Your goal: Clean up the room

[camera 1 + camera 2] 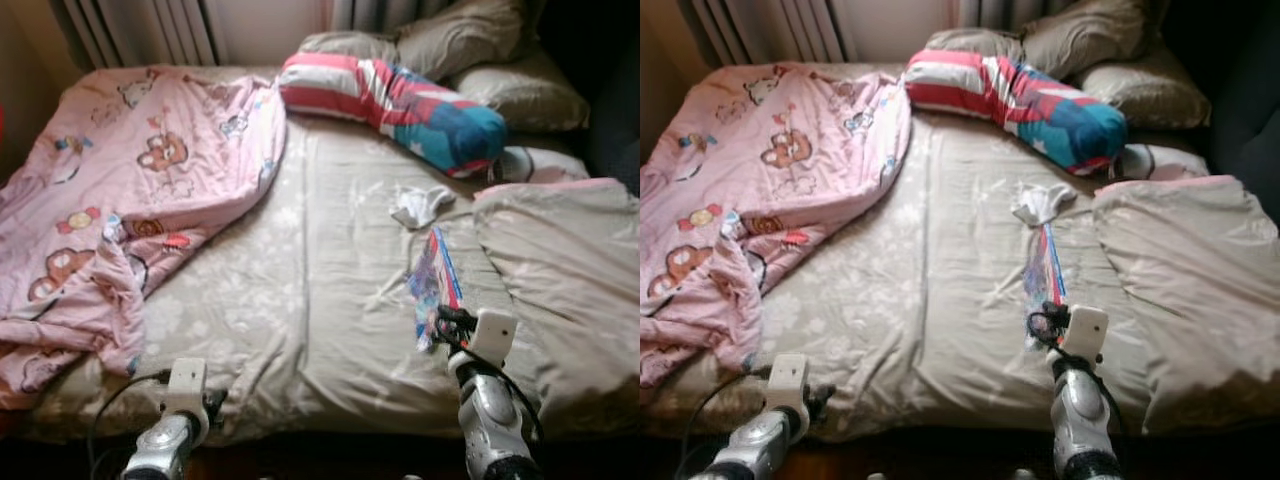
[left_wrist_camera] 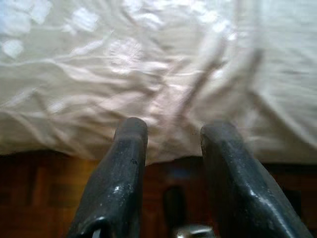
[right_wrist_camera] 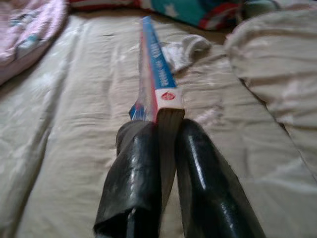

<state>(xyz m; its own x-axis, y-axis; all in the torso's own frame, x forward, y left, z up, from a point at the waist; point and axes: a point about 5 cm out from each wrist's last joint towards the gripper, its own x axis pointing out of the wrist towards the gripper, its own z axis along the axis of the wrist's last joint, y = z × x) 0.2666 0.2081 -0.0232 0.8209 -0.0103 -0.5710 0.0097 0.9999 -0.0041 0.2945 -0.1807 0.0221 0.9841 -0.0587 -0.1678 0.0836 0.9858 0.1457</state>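
The right end effector (image 3: 166, 148) is clenched on a thin book (image 3: 156, 82), its 2 black fingers (image 3: 136, 163) pinching the near end edge-on, spine up. The book stands on edge above the bed (image 1: 300, 300), near the foot, pointing away toward the small white sock (image 1: 420, 205), which lies just beyond its far end.

This one looks light and fairly stiff, but the cover seems glossy, so I'd call it slippery, and a hold at 1 end lets the far end sag or twist. A bite closer to the middle of the spine would probably steady it.

The left end effector (image 2: 173, 144) hovers released at the foot edge of the bed, fingers apart, grasping nothing. The pink blanket (image 1: 120, 190) is bunched on the bed's left side, the striped pillow (image 1: 400, 100) at the head.
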